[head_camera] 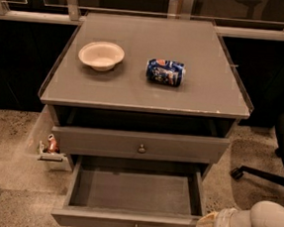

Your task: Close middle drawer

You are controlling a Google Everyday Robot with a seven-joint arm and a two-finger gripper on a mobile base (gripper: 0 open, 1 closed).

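Just left of the gripper (206, 225), the middle drawer (135, 192) stands pulled far out, its front's right end beside the gripper (whether that is parted or closed, I cannot tell). Farther off, a bowl (101, 55) and a blue can (165, 72) rest on the cabinet top (134, 92)

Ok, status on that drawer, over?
Claw low right, at front-right corner of middle drawer. Drawer pulled well out, tray empty. Nothing seen in its way.
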